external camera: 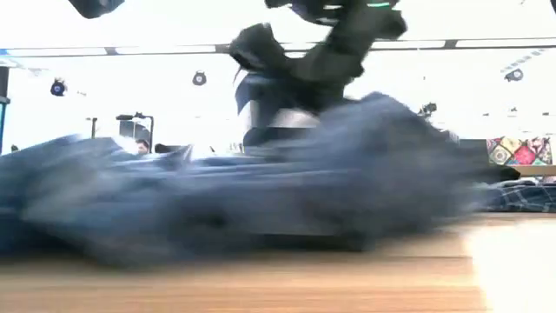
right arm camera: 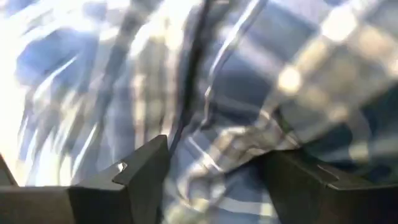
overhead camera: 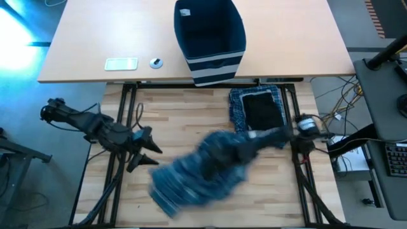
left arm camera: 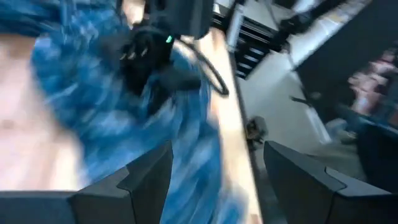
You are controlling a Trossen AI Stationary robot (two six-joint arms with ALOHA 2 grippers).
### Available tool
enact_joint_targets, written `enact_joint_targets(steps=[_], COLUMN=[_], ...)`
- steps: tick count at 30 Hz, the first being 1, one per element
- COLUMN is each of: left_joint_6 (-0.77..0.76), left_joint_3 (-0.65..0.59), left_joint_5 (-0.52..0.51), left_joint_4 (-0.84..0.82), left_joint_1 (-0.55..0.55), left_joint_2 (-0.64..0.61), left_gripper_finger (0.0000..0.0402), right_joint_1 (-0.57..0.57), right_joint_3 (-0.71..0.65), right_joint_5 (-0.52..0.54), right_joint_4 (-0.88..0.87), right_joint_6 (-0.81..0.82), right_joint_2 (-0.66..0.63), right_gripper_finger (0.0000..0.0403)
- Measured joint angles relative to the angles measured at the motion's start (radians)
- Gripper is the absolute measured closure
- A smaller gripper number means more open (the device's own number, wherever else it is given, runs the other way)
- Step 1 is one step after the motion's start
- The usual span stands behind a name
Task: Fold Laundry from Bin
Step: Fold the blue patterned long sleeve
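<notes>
Plaid garment [overhead camera: 191,175], blue and white, lies spread and blurred across the front middle of the slatted bench [overhead camera: 178,114] in the high view. The right hand [overhead camera: 219,158] reaches over it from the right, pressed into the cloth. The left hand [overhead camera: 151,151] waits at the left, fingers spread and empty, just beside the garment's edge. A folded plaid piece [overhead camera: 245,108] with a small black piece [overhead camera: 264,111] on top sits at the back right. The bin [overhead camera: 210,38] stands on the paler bench behind, well apart.

From table height, the garment [external camera: 261,196] fills the width, the right arm coming down onto it.

The left wrist camera shows its own fingers [left arm camera: 146,180] apart, with the right hand [left arm camera: 146,53] on blue cloth [left arm camera: 93,112].

The right wrist camera shows plaid cloth [right arm camera: 236,93] close up, bunched between its parted fingers [right arm camera: 140,171]; a grasp cannot be told.
</notes>
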Motion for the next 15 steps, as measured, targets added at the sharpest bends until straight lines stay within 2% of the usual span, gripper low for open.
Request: enact_joint_targets(steps=[2,4,8,11,15], left_joint_6=[-0.001,-0.029,-0.093,-0.088,-0.014], left_joint_3=[0.035,0.057,0.045,0.002,-0.097], left_joint_5=[-0.026,-0.044,-0.068,-0.09,-0.109], left_joint_4=[-0.052,-0.113,-0.16,-0.107,0.064], left_joint_1=[0.0,0.0,-0.001,0.0,0.002], left_joint_2=[-0.005,-0.018,-0.042,-0.028,0.061], left_gripper_finger=[0.0164,0.0164,0.0164,0.0164,0.0164], right_joint_1=[-0.073,-0.107,-0.118,-0.089,0.009], right_joint_3=[0.121,0.247,0.459,0.536,0.527], right_joint_5=[-0.006,-0.004,0.005,0.017,0.061], right_joint_4=[-0.023,-0.117,-0.499,-0.773,-0.924], right_joint_6=[-0.131,-0.247,-0.422,-0.502,-0.455], right_joint_2=[0.019,0.009,-0.01,-0.007,-0.008], right_gripper_finger=[0.0163,0.0163,0.0163,0.0163,0.0163])
